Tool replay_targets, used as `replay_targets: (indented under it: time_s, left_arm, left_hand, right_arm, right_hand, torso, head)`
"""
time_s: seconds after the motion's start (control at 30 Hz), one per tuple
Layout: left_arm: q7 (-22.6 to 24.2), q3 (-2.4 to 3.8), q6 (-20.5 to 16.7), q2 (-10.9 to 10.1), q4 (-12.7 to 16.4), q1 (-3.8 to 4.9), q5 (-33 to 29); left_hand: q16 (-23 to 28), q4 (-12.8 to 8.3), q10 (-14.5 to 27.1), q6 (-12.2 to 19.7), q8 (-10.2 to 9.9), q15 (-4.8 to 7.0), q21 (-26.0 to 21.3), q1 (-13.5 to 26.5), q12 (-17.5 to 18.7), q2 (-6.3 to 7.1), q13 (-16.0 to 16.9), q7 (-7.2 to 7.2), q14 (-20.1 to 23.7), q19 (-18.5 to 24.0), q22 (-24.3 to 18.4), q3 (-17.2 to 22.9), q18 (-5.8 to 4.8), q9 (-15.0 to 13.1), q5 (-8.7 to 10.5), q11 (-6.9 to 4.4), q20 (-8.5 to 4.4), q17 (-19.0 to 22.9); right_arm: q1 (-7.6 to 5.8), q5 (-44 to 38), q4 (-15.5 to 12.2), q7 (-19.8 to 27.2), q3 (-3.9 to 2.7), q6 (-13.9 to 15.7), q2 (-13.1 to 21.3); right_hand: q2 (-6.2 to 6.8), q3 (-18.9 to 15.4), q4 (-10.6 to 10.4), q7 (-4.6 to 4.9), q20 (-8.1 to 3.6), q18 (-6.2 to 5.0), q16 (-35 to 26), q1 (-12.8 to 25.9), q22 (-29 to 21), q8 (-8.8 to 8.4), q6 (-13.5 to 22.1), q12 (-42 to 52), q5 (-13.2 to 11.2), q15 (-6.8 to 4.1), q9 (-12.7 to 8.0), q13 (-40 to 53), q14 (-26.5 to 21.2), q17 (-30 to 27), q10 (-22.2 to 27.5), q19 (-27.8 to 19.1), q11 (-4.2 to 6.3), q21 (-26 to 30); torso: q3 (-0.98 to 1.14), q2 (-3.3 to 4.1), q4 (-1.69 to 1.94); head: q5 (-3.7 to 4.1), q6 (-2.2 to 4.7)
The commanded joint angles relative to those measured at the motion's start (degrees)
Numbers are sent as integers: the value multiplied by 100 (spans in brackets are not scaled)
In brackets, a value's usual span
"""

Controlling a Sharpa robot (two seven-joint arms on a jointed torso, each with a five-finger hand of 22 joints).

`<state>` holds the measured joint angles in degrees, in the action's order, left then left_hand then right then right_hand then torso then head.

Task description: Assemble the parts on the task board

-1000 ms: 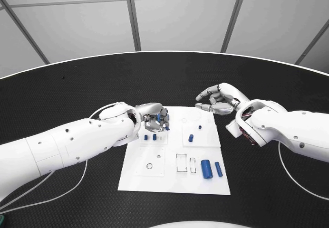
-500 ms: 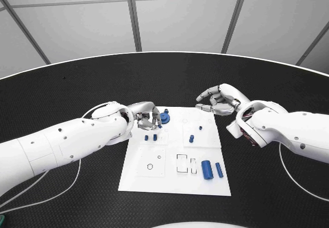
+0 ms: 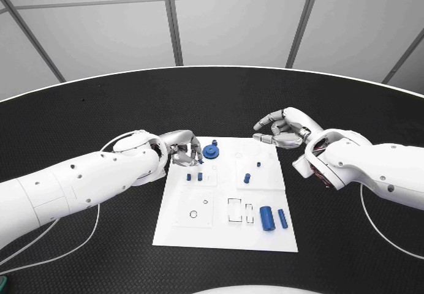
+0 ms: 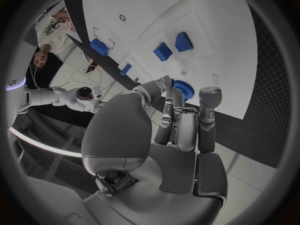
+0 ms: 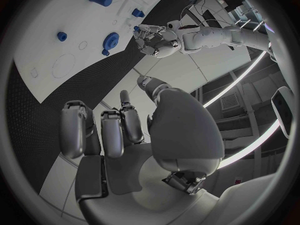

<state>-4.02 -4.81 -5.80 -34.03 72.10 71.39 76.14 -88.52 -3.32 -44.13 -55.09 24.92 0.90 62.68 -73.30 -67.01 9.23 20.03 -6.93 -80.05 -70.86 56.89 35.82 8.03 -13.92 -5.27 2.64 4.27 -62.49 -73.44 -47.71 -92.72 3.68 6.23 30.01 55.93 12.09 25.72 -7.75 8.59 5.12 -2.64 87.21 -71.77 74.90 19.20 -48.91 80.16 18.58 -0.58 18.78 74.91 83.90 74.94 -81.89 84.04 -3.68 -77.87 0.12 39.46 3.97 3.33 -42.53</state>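
The white task board (image 3: 221, 229) lies in the middle of the black table. A round blue gear-like part (image 3: 211, 150) sits on its far left corner, free of any hand. My left hand (image 3: 182, 149) hovers just left of it, fingertips pinching a small blue piece; the left wrist view has the part (image 4: 183, 89) just beyond the fingertips (image 4: 210, 92). My right hand (image 3: 283, 128) hangs over the table off the board's far right corner, loosely curved, holding nothing. Two small blue blocks (image 3: 193, 177) stand in the board, and two blue cylinders (image 3: 272, 218) lie near its right front.
A small blue peg (image 3: 246, 178) and a tinier one (image 3: 258, 163) stand mid-board. Open slots (image 3: 234, 209) and round holes (image 3: 193, 214) mark the front half. A white cable (image 3: 97, 214) runs under my left arm. Black table (image 3: 106, 116) surrounds the board.
My left hand has moved left, away from the round blue part; the part now sits alone on the board. My right hand has barely moved.
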Motion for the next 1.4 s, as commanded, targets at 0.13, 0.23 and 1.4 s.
replay_targets:
  time_s: [0.13, 0.23, 1.4]
  left_arm:
    - [-16, 0, 19, -17, -56, 0, 0]
    - [-18, 0, 23, -24, -70, 0, 0]
    - [274, -2, -400, -423, -344, 14, -1468]
  left_hand:
    - [-15, 17, -23, 4, 25, 5, 4, 3, -19, 63, 7, 24, -38, -32, -5, -32, 33, -9, 35, 5, 2, 5]
    - [-15, 17, -23, 4, 25, 5, 4, 3, -19, 63, 7, 24, -38, -32, -5, -32, 33, -9, 35, 5, 2, 5]
    - [214, 39, 98, 342, -403, -85, -745, -292, 756, 154, -451, -122, 374, 413, -822, 175, 194, 71, 3, 123, 69, 858]
  right_arm:
    - [0, 0, 5, 1, 0, -2, -1]
    - [0, 0, 8, 1, 0, -3, -3]
    - [3, 0, 46, 13, 1, -7, -14]
  right_hand:
    - [-36, 2, -26, -2, -37, -50, -6, 32, 338, 30, -32, 34, 39, -33, -6, 542, 480, 966, -25, 151, 13, -9]
    - [-36, 2, -26, -2, -37, -50, -6, 32, 338, 30, -32, 34, 39, -33, -6, 542, 480, 966, -25, 151, 13, -9]
    - [-38, 3, -35, -5, -40, -52, -10, 38, 332, 39, -33, 29, 38, -36, -13, 536, 479, 960, -20, 149, 16, 1]
  torso:
    - [3, -6, -2]
    - [3, -5, -2]
    - [-5, -5, 5]
  head:
    - [-5, 1]
    - [-4, 2]
    - [-42, 58]
